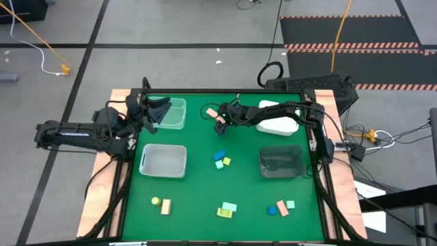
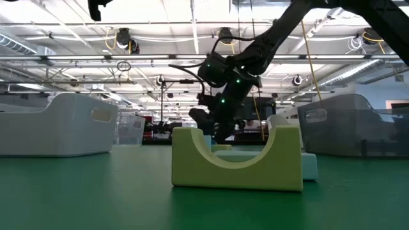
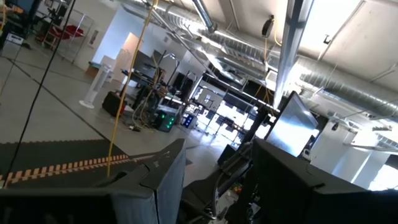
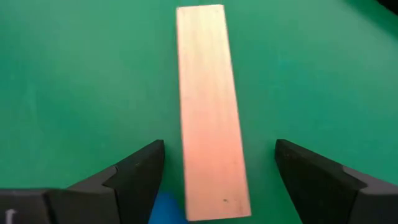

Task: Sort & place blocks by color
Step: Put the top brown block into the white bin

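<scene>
Right gripper (image 4: 219, 180) above tan wood bar (image 4: 211, 112) on green mat (image 4: 74, 74), fingers wide, bar between, untouched; blue block (image 4: 166, 208) beside. Left gripper (image 1: 151, 113) over clear tray (image 1: 174, 116), finger state: part open

In the right wrist view the blue block (image 4: 166, 208) shows only a corner, the rest lying under the tan bar (image 4: 211, 112) and past the picture's edge; the bar's near end is just inside the edge. From table height, a mint block (image 2: 308, 167) at three o'clock of the yellow-green arch (image 2: 236, 169) is mostly hidden behind it. The left wrist view sees only the room, no table. From above, the left pincer (image 1: 151, 113) is part open.
</scene>
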